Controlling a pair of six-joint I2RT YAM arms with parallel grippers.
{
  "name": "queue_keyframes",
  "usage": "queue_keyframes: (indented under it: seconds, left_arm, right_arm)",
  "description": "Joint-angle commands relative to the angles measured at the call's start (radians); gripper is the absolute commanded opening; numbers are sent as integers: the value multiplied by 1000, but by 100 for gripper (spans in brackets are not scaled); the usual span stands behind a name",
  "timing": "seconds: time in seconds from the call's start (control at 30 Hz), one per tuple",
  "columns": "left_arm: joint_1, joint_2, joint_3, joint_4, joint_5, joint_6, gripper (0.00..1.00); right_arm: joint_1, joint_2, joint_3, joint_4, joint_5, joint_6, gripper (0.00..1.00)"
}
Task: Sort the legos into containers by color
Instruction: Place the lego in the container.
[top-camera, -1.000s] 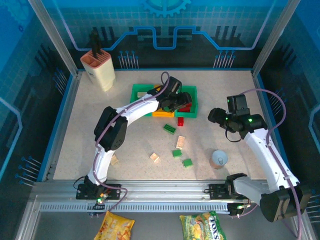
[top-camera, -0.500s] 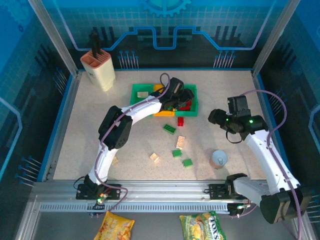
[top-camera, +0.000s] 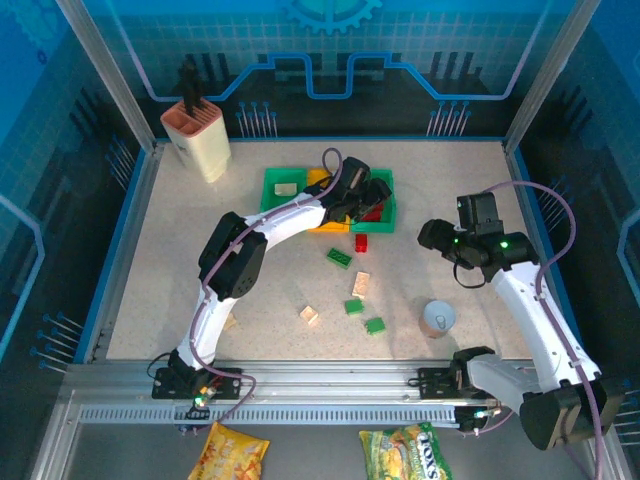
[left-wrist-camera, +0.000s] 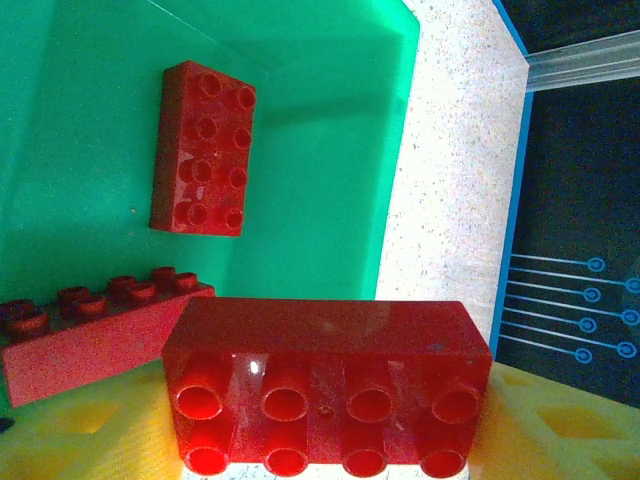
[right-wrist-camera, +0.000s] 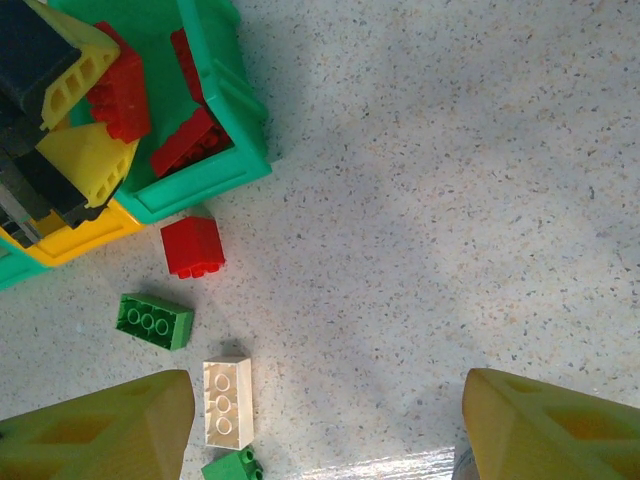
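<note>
In the top view, the left gripper (top-camera: 363, 196) is still above the right green bin (top-camera: 389, 208), upper centre. Its jaws are partly apart, gripping a red brick (left-wrist-camera: 325, 345). 2 red bricks (left-wrist-camera: 203, 150) lie below. The right gripper (right-wrist-camera: 325, 425), barely moved, stands wide and empty over bare table, right of the loose legos (right-wrist-camera: 227, 400).

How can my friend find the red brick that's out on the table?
Look at the row of bins and pick the right-hand green bin. Just outside its near wall sits a square red lego. The loose bricks beside it are a green lego and a cream lego.
</note>
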Motion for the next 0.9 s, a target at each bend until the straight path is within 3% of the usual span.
queue_keyframes:
  seconds: [0.0, 0.57, 0.87]
  left_arm:
    - [-1, -50, -35, -18, 0, 20, 68]
    - [-2, -82, -59, -11, -5, 29, 76]
    - [-2, -102, -41, -25, -3, 51, 74]
  right_arm:
    - [-15, -15, -7, -19, -9, -9, 72]
    - [-14, -14, 0, -24, -17, -6, 72]
    - [-13, -14, 5, -24, -19, -7, 72]
